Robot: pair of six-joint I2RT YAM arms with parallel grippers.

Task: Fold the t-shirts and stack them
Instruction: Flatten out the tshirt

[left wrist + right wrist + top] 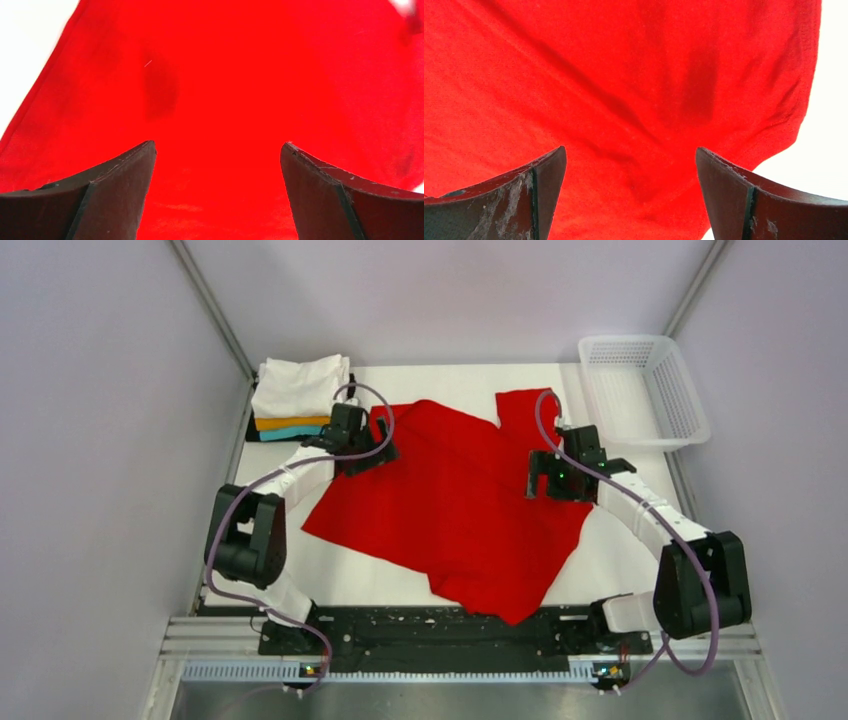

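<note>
A plain red t-shirt point(455, 505) lies spread and rumpled across the middle of the white table, one sleeve point(520, 405) pointing to the back. My left gripper point(362, 452) hovers over its back left edge, open and empty; the left wrist view shows red cloth point(225, 75) between the spread fingers point(120, 190). My right gripper point(553, 478) is over the shirt's right side below that sleeve, open and empty; its view shows wrinkled red cloth point(624, 90) and the hem by bare table. A stack of folded shirts point(298, 398), white over orange and teal, sits back left.
A white plastic mesh basket point(643, 390) stands at the back right corner. Grey walls close in the table on both sides. The black mounting rail point(430, 632) runs along the near edge, and the shirt's lower tip hangs onto it.
</note>
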